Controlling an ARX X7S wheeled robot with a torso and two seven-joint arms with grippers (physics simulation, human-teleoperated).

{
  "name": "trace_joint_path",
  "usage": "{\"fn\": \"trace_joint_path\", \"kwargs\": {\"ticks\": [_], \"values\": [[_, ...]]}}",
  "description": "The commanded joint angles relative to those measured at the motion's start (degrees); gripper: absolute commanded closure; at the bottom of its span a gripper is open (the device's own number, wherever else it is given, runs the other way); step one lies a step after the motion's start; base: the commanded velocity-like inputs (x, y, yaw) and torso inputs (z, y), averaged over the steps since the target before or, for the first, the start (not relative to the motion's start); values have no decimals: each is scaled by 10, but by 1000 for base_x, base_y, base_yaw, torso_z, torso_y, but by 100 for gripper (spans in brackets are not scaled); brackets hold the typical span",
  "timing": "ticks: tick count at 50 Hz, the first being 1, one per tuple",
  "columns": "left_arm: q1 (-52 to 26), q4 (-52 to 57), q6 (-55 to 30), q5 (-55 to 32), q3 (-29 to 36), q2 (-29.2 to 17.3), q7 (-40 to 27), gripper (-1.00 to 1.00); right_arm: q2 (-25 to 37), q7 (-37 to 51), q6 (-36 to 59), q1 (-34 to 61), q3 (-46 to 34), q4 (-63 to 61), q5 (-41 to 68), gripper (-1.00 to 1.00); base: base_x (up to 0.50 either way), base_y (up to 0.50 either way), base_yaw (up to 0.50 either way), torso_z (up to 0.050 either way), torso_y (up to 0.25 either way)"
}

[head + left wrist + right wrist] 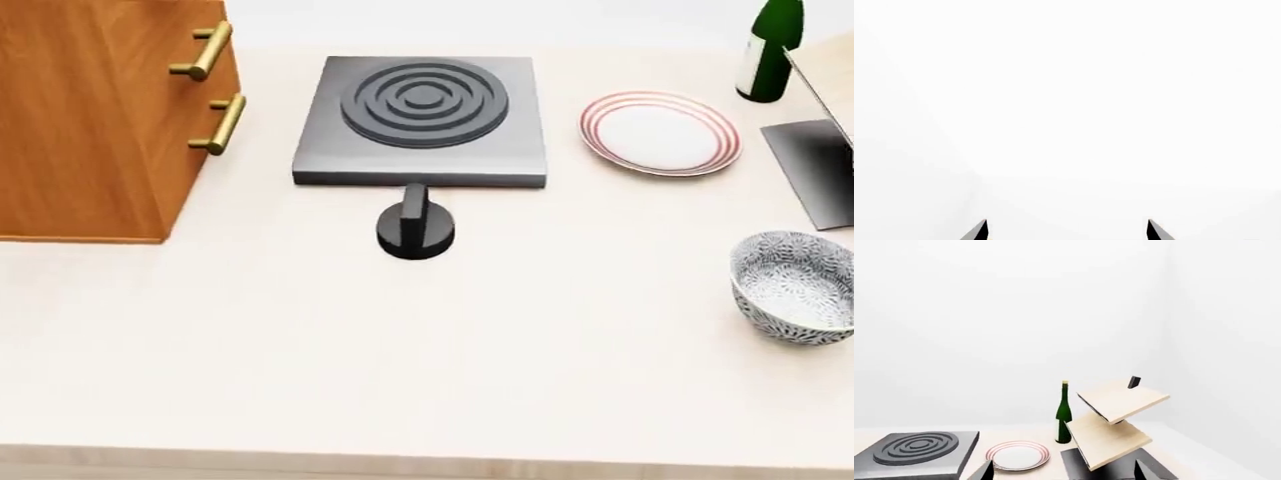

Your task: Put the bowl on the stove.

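Bowl waiting at the right, both arms clear of the counter

I see the bowl (797, 287) upright near the counter's right edge, well apart from the stove (420, 122), whose burner sits bare. My left gripper (1067, 231) and right gripper (1064, 471) show only spread fingertips holding nothing, so I judge the right arm the natural one to reach

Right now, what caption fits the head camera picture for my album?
A patterned grey-and-white ceramic bowl waits on the cream counter, apart from the dark grey square stove.
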Motion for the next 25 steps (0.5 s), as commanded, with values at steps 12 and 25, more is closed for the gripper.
{"fn": "trace_joint_path", "kwargs": {"ticks": [12,25], "values": [[-1,1,-6,5,6,-6,-6,-100,0,4,0,1,-15,6,-7,-100,0,333,0,0,0],[-1,2,-8,6,7,-10,-10,-100,2,-3,-22,-12,-43,6,-43,-100,0,0,0,0,0]]}}
